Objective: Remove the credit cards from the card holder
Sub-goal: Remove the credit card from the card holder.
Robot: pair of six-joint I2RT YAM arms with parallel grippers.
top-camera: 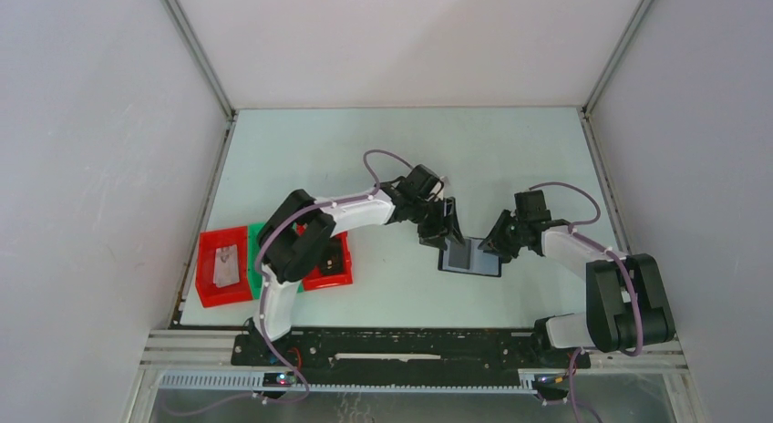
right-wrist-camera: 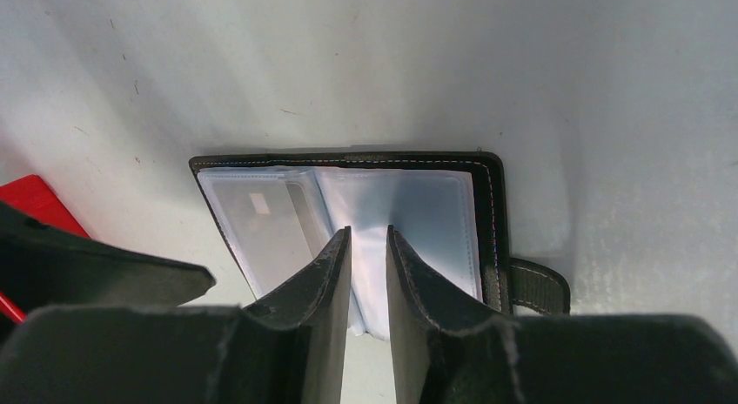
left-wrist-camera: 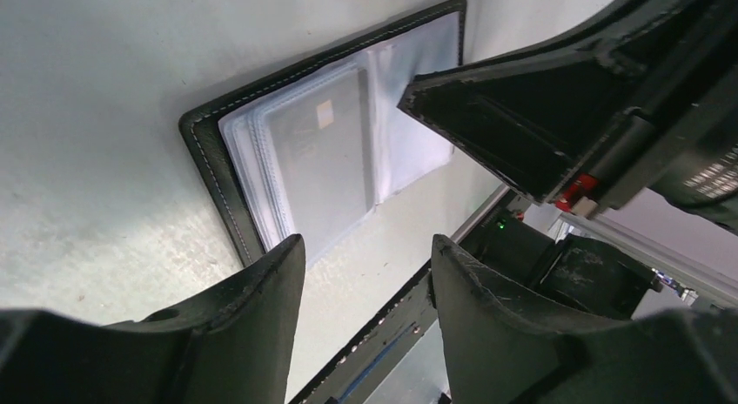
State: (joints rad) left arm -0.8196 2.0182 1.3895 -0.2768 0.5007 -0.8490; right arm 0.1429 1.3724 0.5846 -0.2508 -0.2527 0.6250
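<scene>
The black card holder (top-camera: 469, 259) lies open on the table between my two grippers. Clear plastic sleeves fill it, and a pale grey credit card (left-wrist-camera: 322, 160) shows inside the left sleeve (right-wrist-camera: 261, 217). My left gripper (left-wrist-camera: 367, 240) hovers open just off the holder's (left-wrist-camera: 209, 160) edge, with only table showing between its fingers. My right gripper (right-wrist-camera: 368, 230) reaches over the holder's (right-wrist-camera: 348, 158) near edge at the middle fold. Its jaws stand a narrow gap apart, with a clear sleeve page (right-wrist-camera: 418, 221) showing in the gap. In the top view the left gripper (top-camera: 447, 230) and the right gripper (top-camera: 497, 243) flank the holder.
Red (top-camera: 223, 270) and green (top-camera: 260, 250) plastic trays sit at the table's left, partly under the left arm; a pale flat piece lies in the leftmost red one. The holder's closing strap (right-wrist-camera: 535, 286) sticks out on its right side. White walls enclose the table.
</scene>
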